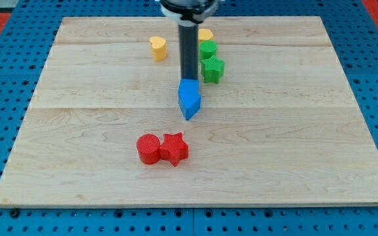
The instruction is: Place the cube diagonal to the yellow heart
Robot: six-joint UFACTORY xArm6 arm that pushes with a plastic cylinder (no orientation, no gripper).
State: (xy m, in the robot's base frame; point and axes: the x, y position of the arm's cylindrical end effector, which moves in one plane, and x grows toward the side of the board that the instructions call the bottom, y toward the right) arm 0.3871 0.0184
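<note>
Nearest the camera, toward the bottom edge of the tabletop (77,170), sit a red cylinder (148,148) and a red star (174,147), touching side by side. Going left to right along the top edge: the yellow heart (157,48), then my tip (189,80), then a green cylinder-like block (207,49) with a green star (212,68) just below it and a second yellow block (205,34), half hidden behind the rod. The blue cube (189,99) lies mid-tabletop, touching my tip on the tip's bottom-edge side. There are no jaws; the rod holds nothing. The cube already lies down and to the right of the heart, roughly diagonal but well apart, so I judge a push up-left would tighten it; the tip is on the wrong side for that. No writing or labels show.
</note>
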